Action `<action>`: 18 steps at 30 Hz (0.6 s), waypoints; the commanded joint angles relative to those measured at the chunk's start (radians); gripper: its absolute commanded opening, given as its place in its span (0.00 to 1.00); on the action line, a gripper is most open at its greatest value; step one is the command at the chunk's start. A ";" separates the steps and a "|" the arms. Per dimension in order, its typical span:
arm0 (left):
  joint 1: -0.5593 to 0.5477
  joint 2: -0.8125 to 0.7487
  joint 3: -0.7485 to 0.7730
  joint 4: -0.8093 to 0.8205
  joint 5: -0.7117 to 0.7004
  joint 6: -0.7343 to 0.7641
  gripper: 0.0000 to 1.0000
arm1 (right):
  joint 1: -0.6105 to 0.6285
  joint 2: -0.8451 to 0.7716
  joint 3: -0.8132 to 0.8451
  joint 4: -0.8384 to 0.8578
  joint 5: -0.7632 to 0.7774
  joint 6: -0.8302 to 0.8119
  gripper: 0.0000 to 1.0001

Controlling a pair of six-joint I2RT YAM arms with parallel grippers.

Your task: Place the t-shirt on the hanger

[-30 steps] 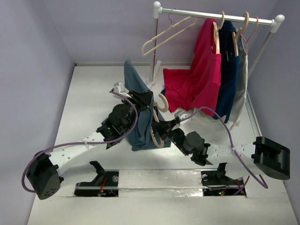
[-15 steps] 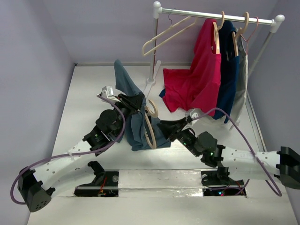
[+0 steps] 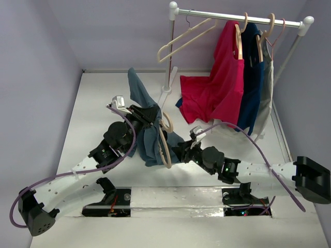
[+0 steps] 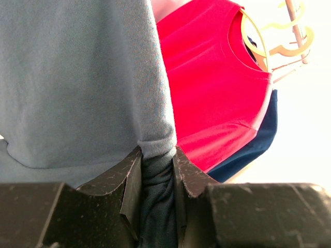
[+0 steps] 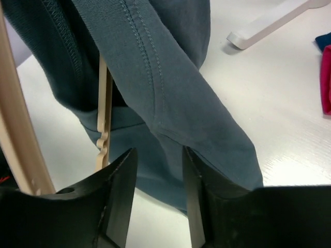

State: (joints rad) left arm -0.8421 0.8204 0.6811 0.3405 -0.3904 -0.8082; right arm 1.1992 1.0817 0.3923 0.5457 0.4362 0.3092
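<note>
1. The left hand [image 4: 158,153] is clenching a bunched fold of the t-shirt [image 3: 147,142] between its fingers and holding it up off the surface [image 3: 98,103].
2. The t-shirt is hanging from that grip around the middle of the surface, left of the foot of the clothes rack [image 3: 238,16]. One part of the cloth is sticking up above the hand toward the far edge. The rest is draping down toward the near edge, with its lowest folds touching the surface.
3. The hanger [image 5: 20,139] is standing roughly upright against the right side of the t-shirt. Its hook is pointing up just beside the left hand, and its lower part is lying partly tucked among the folds of cloth.
4. The right hand [image 5: 159,155] is sitting low, just to the right of the t-shirt's bottom edge and the lower end of the hanger. Its fingers are standing apart, released, gripping nothing, with a hanging fold of the cloth just in front of them.
5. A red shirt [image 3: 217,88] and a navy shirt [image 3: 253,77] are hanging on the rack near the far right corner.
</note>
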 commanded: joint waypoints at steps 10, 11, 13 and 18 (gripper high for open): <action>0.005 -0.020 0.054 0.063 0.045 -0.039 0.00 | -0.023 0.155 0.171 -0.021 0.010 -0.045 0.48; 0.005 -0.021 0.055 0.063 0.045 -0.039 0.00 | -0.023 0.161 0.174 -0.018 0.013 -0.045 0.43; 0.005 -0.024 0.060 0.058 0.045 -0.036 0.00 | -0.023 0.170 0.175 -0.010 0.010 -0.041 0.36; 0.005 -0.029 0.074 0.052 0.044 -0.022 0.00 | -0.023 0.178 0.148 -0.001 -0.013 -0.001 0.33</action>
State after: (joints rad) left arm -0.8421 0.8204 0.6815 0.3305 -0.3580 -0.8318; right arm 1.1790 1.2594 0.5285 0.5068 0.4332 0.2886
